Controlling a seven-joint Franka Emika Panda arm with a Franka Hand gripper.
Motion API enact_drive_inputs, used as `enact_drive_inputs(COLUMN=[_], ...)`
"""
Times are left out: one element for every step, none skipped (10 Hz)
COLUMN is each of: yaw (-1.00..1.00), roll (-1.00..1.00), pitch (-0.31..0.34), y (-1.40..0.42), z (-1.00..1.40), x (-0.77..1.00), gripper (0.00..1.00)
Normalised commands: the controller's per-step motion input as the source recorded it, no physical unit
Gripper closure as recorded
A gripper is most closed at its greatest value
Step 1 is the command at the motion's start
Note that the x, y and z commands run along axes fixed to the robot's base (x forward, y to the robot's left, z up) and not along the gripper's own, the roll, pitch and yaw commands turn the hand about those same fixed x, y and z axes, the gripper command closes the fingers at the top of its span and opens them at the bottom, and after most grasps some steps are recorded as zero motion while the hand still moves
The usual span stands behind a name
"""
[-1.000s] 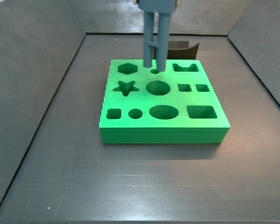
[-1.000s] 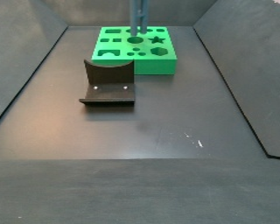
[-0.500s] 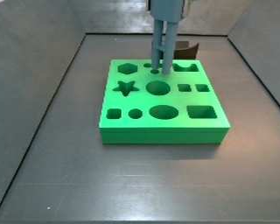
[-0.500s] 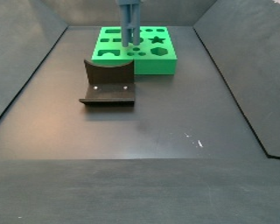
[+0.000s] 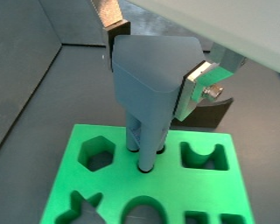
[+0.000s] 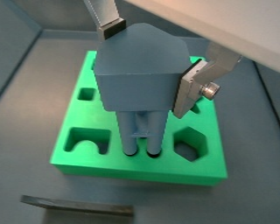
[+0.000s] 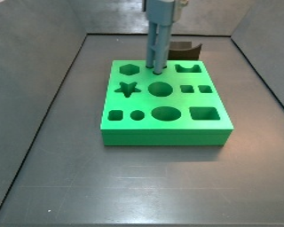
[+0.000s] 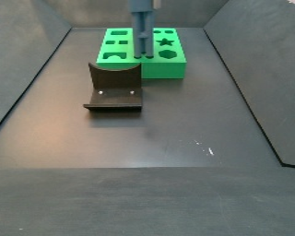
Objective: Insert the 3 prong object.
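My gripper [image 5: 157, 61] is shut on the grey-blue 3 prong object [image 5: 152, 83] and holds it upright over the green block [image 5: 184, 185]. The flat silver fingers [image 6: 192, 87] clamp its wide head in both wrist views. Its prongs [image 6: 139, 140] reach down to the small holes between the hexagon hole [image 5: 98, 155] and the U-shaped hole [image 5: 201, 156]. The tips meet the block's top there; how deep they sit I cannot tell. In the side views the object [image 7: 158, 49] stands at the block's [image 7: 169, 136] far row, and at its near row from the opposite side [image 8: 143, 37].
The green block [image 8: 175, 66] has several other shaped holes, among them a star [image 7: 127, 89] and an oval [image 7: 166, 113]. The dark fixture [image 8: 113, 88] stands on the floor beside the block, and shows behind it [image 7: 187, 50]. Grey walls enclose the floor.
The gripper with the 3 prong object shifted sideways along the block's row half a second ago and has come back; the prongs now stand on the small holes.
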Motion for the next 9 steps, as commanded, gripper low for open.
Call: enact_drive_inputs(yaw=[-0.24,-0.36,-0.41,-0.43,-0.27,-0.05,0.0,0.0,0.0], roll=[-0.05,-0.02,0.0,0.04,0.03,0.03,0.09,-0.05,0.0], pitch=[-0.043,0.0,0.0,0.0,-0.14,-0.203,-0.147,-0.056,0.0], y=[-0.02,0.0,0.05,0.0,0.0,0.0,-0.02,0.03,0.0], z=[-0.18,-0.3,-0.48,-0.67,-0.74,-0.59,-0.25,-0.02,0.0], x=[0.0,0.25,0.32,0.37,0.03,-0.09,-0.12,0.0,0.0], gripper=[1.0,1.0,1.0,1.0,1.0,1.0,1.0,1.0,1.0])
